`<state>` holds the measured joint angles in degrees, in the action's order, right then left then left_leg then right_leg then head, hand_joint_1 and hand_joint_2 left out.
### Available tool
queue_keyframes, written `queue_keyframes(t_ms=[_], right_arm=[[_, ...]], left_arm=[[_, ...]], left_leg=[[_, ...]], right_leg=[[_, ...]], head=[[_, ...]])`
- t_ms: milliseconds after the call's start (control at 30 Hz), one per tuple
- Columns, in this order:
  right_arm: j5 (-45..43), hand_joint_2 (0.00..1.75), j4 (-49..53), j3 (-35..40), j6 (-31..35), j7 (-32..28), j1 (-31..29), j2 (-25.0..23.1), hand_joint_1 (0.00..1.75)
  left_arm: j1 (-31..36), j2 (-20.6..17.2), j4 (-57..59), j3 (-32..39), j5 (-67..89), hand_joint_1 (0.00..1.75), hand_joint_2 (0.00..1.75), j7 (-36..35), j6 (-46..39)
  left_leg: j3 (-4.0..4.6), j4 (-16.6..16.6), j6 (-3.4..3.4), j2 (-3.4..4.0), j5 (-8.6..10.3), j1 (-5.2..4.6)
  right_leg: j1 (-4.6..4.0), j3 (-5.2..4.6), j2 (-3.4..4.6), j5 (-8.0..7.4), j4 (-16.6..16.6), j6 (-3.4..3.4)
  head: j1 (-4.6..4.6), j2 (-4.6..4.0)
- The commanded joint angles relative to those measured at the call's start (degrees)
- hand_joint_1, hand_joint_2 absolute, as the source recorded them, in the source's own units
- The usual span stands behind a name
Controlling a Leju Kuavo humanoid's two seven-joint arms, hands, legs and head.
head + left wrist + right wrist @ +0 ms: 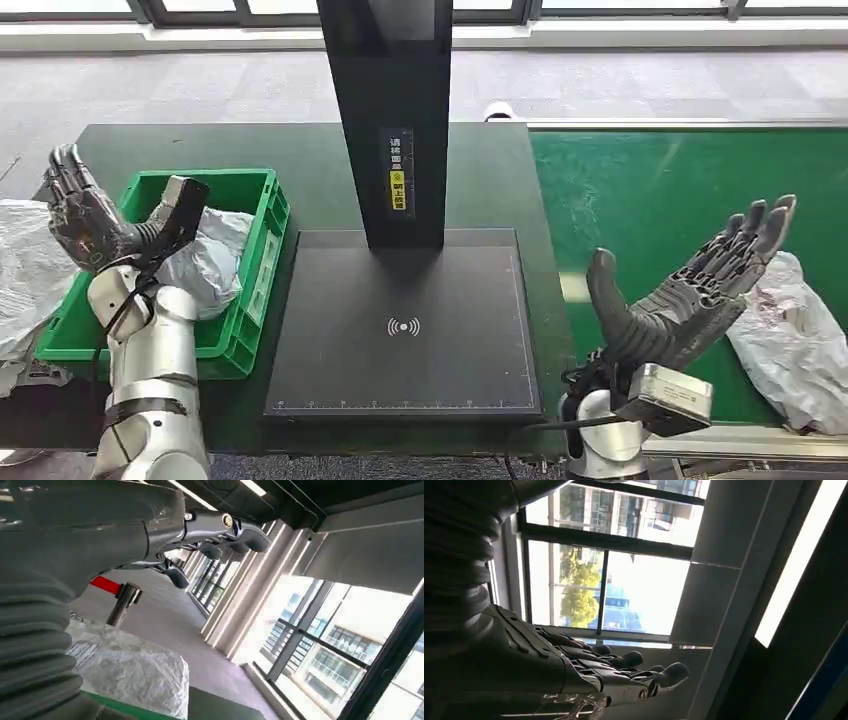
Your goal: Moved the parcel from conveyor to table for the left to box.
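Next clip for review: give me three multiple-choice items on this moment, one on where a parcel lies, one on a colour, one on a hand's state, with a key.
1. Where does the parcel nearest the right hand lie?
A. on the green conveyor belt
B. on the black scanner pad
C. in the crate

2. What colour is the crate holding a bagged parcel?
A. blue
B. green
C. grey

3. What state is the right hand in?
A. gripping a parcel
B. closed in a fist
C. open, holding nothing

Key: 1 A, the grey bag rests on the belt beside the hand; 2 B, its walls are bright green; 3 C, its fingers are spread apart above the belt.
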<state>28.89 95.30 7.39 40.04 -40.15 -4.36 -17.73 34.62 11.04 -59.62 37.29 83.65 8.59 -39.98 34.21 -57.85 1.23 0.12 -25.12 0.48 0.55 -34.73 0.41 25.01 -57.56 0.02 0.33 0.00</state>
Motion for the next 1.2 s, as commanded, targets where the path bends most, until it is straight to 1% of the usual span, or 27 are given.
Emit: queue_keyframes(t_ms=[33, 67, 100, 133, 167, 300, 433, 467, 500, 567, 600, 633, 667, 700, 733, 767, 800, 833, 867, 933, 967, 1000, 1033, 1100, 1133, 1167, 1200], right_arm=[[-0.7, 1.75, -3.3, -1.2, 0.0, 0.2, 4.3, -1.5, 0.0], [-0.5, 1.75, -3.5, -1.7, 0.0, 0.2, 4.1, -1.7, 0.0], [-0.5, 1.75, -3.5, -1.7, 0.0, 0.2, 4.1, -1.7, 0.0], [-0.4, 1.75, -4.1, -2.4, 0.0, 0.2, 3.9, -1.8, 0.0], [-0.3, 1.75, -4.7, -3.1, 0.0, 0.2, 3.6, -1.9, 0.0], [0.0, 1.75, -5.1, -3.7, 0.0, 0.2, 3.4, -1.9, 0.0], [0.2, 1.75, -6.1, -5.4, 0.0, 0.2, 3.1, -2.0, 0.0], [0.6, 1.75, -6.0, -5.9, 0.0, 0.2, 3.2, -2.1, 0.0], [1.3, 1.75, -5.9, -6.9, 0.0, 0.2, 3.4, -2.3, 0.0], [1.3, 1.75, -5.9, -6.9, 0.0, 0.2, 3.4, -2.3, 0.0], [1.3, 1.75, -5.9, -6.9, 0.0, 0.2, 3.4, -2.3, 0.0], [1.6, 1.75, -5.7, -7.6, 0.0, 0.2, 3.6, -2.3, 0.0], [1.9, 1.75, -6.3, -8.7, 0.0, 0.2, 3.8, -2.3, 0.0], [1.9, 1.75, -7.6, -9.4, 0.0, 0.2, 3.7, -2.3, 0.0], [1.5, 1.75, -8.1, -9.9, 0.0, 0.2, 3.8, -2.0, 0.0], [0.9, 1.75, -8.5, -9.7, 0.0, 0.2, 4.0, -1.7, 0.0], [0.9, 1.75, -8.5, -9.7, 0.0, 0.2, 4.0, -1.7, 0.0], [0.2, 1.75, -9.0, -9.3, 0.0, 0.2, 4.2, -0.9, 0.0], [-3.5, 1.75, -10.3, -6.6, 0.0, 0.2, 4.4, 1.0, 0.0], [-6.1, 1.75, -11.3, -3.5, 0.0, 0.2, 4.3, 3.0, 0.0], [-8.8, 1.75, -11.8, -1.4, -2.2, 0.2, 4.1, 4.2, 0.0], [-9.5, 1.75, -12.0, -0.7, -3.3, 0.2, 3.9, 4.6, 0.0], [-9.5, 1.75, -12.0, -0.7, -3.3, 0.2, 3.9, 4.6, 0.0], [-9.5, 1.75, -12.0, -0.7, -3.3, 0.2, 3.9, 4.6, 0.0], [-10.1, 1.75, -12.5, 0.0, -4.3, 0.2, 3.5, 4.5, 0.0], [-11.2, 1.75, -12.8, 1.1, -7.1, 0.2, 3.2, 5.0, 0.0], [-11.9, 1.75, -12.9, 1.7, -8.8, 0.2, 3.0, 5.2, 0.0]], left_arm=[[4.7, 6.1, -5.5, 16.5, -4.8, 0.0, 0.0, 13.5, 0.0], [5.8, 7.5, -6.1, 20.2, -7.5, 0.0, 0.0, 19.2, 0.0], [5.8, 7.5, -6.1, 20.2, -7.5, 0.0, 0.0, 19.2, 0.0], [7.5, 9.0, -6.0, 24.7, -9.5, 0.0, 0.0, 25.2, 0.0], [9.1, 9.0, -3.7, 27.5, -12.1, 0.0, 0.0, 29.7, 0.0], [9.5, 9.0, -2.2, 27.2, -14.7, 0.0, 0.0, 31.4, 0.0], [7.2, 9.0, -2.1, 21.0, -20.9, 0.0, 0.0, 31.4, 0.0], [5.7, 9.0, -1.5, 16.9, -24.6, 0.0, 0.0, 31.4, 0.0], [3.5, 9.0, -0.6, 10.5, -29.4, 0.0, 0.0, 31.4, 0.0], [3.5, 9.0, -0.6, 10.5, -29.4, 0.0, 0.0, 31.4, 0.0], [3.5, 9.0, -0.6, 10.5, -29.4, 0.0, 0.0, 31.4, 0.0], [2.2, 9.0, 1.2, 5.8, -33.6, 0.0, 1.75, 31.4, 0.0], [-0.4, 8.4, 1.8, -2.0, -42.9, 0.0, 1.75, 31.4, 3.8], [-3.8, 8.0, -0.4, -8.6, -51.9, 0.0, 1.75, 31.4, 12.9], [-7.3, 8.3, -2.9, -13.8, -57.3, 0.0, 1.75, 31.4, 19.2], [-9.0, 8.6, -4.3, -16.2, -60.1, 0.0, 1.75, 31.4, 22.5], [-9.0, 8.6, -4.3, -16.2, -60.1, 0.0, 1.75, 31.4, 22.5], [-11.9, 8.9, -6.6, -19.8, -62.9, 0.0, 1.75, 31.4, 26.4], [-15.9, 8.4, -9.5, -24.7, -68.0, 0.0, 1.75, 31.4, 32.1], [-19.7, 8.2, -12.2, -29.0, -72.4, 0.0, 1.75, 31.4, 37.9], [-21.8, 8.3, -13.7, -30.8, -75.5, 0.0, 1.75, 31.4, 41.0], [-22.7, 8.4, -14.2, -31.5, -76.5, 0.0, 1.75, 31.4, 42.1], [-22.7, 8.4, -14.2, -31.5, -76.5, 0.0, 1.75, 31.4, 42.1], [-22.7, 8.4, -14.2, -31.5, -76.5, 0.0, 1.75, 31.4, 42.1], [-23.6, 8.3, -14.7, -32.0, -77.3, 0.0, 1.75, 31.4, 43.3], [-24.2, 8.4, -15.0, -32.3, -79.0, 0.0, 1.75, 31.4, 45.3], [-24.6, 8.6, -14.9, -32.3, -79.8, 0.0, 1.75, 31.4, 46.2]], left_leg=[[-0.08, 0.0, -0.01, -0.06, -0.03, 0.05], [-0.16, 0.1, -0.01, -0.08, -0.05, 0.09], [-0.12, 0.1, -0.01, -0.1, -0.03, 0.05], [-0.17, 0.1, -0.02, -0.14, -0.02, 0.08], [-0.13, 0.1, -0.01, -0.11, -0.03, 0.05], [-0.14, 0.1, -0.01, -0.17, 0.0, 0.03], [-0.38, 0.4, -0.06, -0.35, 0.08, 0.07], [-0.14, 0.1, -0.02, -0.2, 0.0, 0.04], [-0.17, 0.1, -0.03, -0.27, 0.02, 0.04], [-0.26, 0.3, -0.05, -0.47, 0.04, 0.05], [-0.19, 0.2, -0.03, -0.37, 0.03, 0.03], [-0.24, 0.2, -0.04, -0.39, 0.02, 0.06], [-0.2, 0.2, -0.02, -0.41, 0.03, 0.01], [-0.21, 0.2, -0.04, -0.51, 0.04, 0.06], [-0.14, 0.1, -0.02, -0.47, 0.04, 0.01], [-0.27, 0.3, -0.04, -0.51, 0.06, 0.03], [-0.34, 0.3, -0.05, -0.46, 0.04, 0.01], [-0.32, 0.3, -0.05, -0.34, 0.01, 0.02], [-0.17, 0.1, -0.03, -0.26, -0.02, 0.01], [-0.25, 0.2, -0.07, -0.33, -0.03, 0.0], [-0.42, 0.4, -0.1, -0.2, -0.06, -0.02], [-0.32, 0.3, -0.07, -0.06, -0.07, -0.04], [-0.42, 0.3, -0.08, -0.03, -0.1, -0.02], [-0.25, 0.2, -0.12, -0.11, -0.19, -0.04], [-0.15, 0.1, -0.11, -0.14, -0.16, -0.06], [-0.24, 0.2, -0.12, -0.12, -0.18, -0.05], [-0.06, 0.2, -0.1, -0.13, -0.13, -0.05]], right_leg=[[-0.06, 0.12, -0.08, 0.03, 0.1, -0.02], [-0.11, 0.22, -0.11, 0.04, 0.1, -0.02], [-0.06, 0.16, -0.12, 0.04, 0.1, -0.01], [-0.1, 0.24, -0.17, 0.04, 0.2, -0.01], [-0.06, 0.17, -0.14, 0.05, 0.1, -0.01], [-0.04, 0.2, -0.19, 0.04, 0.1, -0.01], [-0.09, 0.52, -0.4, 0.02, 0.4, -0.02], [-0.05, 0.22, -0.22, 0.04, 0.1, 0.0], [-0.05, 0.26, -0.29, 0.05, 0.2, 0.0], [-0.07, 0.45, -0.49, 0.08, 0.3, 0.01], [-0.04, 0.31, -0.38, 0.07, 0.2, 0.0], [-0.08, 0.38, -0.41, 0.07, 0.3, 0.0], [-0.03, 0.31, -0.42, 0.09, 0.2, 0.0], [-0.07, 0.39, -0.53, 0.09, 0.2, 0.0], [-0.02, 0.28, -0.45, 0.07, 0.1, 0.0], [-0.05, 0.43, -0.52, 0.06, 0.3, 0.01], [-0.02, 0.48, -0.47, 0.06, 0.4, 0.02], [-0.03, 0.45, -0.36, 0.04, 0.3, 0.02], [-0.01, 0.26, -0.27, 0.04, 0.1, 0.0], [-0.01, 0.4, -0.35, 0.07, 0.3, 0.03], [0.01, 0.54, -0.22, 0.05, 0.4, 0.05], [0.04, 0.4, -0.06, 0.02, 0.3, 0.04], [0.02, 0.5, -0.04, 0.03, 0.4, 0.03], [0.03, 0.35, -0.15, 0.08, 0.2, 0.03], [0.05, 0.25, -0.18, 0.08, 0.2, 0.04], [0.04, 0.34, -0.15, 0.1, 0.2, 0.05], [0.04, 0.17, -0.15, 0.05, 0.2, 0.05]], head=[[0.0, -0.02], [0.0, -0.02], [0.0, 0.0], [0.0, 0.0], [0.0, -0.02], [0.0, 0.0], [0.0, 0.0], [0.0, 0.0], [0.0, 0.0], [0.0, 0.0], [0.0, -0.02], [0.0, -0.02], [0.0, 0.0], [0.0, 0.0], [0.0, 0.0], [0.0, 0.0], [-0.02, 0.0], [0.0, 0.0], [-0.02, 0.0], [0.02, -0.02], [0.02, -0.02], [0.0, 0.0], [-0.02, 0.0], [0.0, 0.0], [0.0, 0.0], [-0.02, 0.0], [0.0, 0.0]])
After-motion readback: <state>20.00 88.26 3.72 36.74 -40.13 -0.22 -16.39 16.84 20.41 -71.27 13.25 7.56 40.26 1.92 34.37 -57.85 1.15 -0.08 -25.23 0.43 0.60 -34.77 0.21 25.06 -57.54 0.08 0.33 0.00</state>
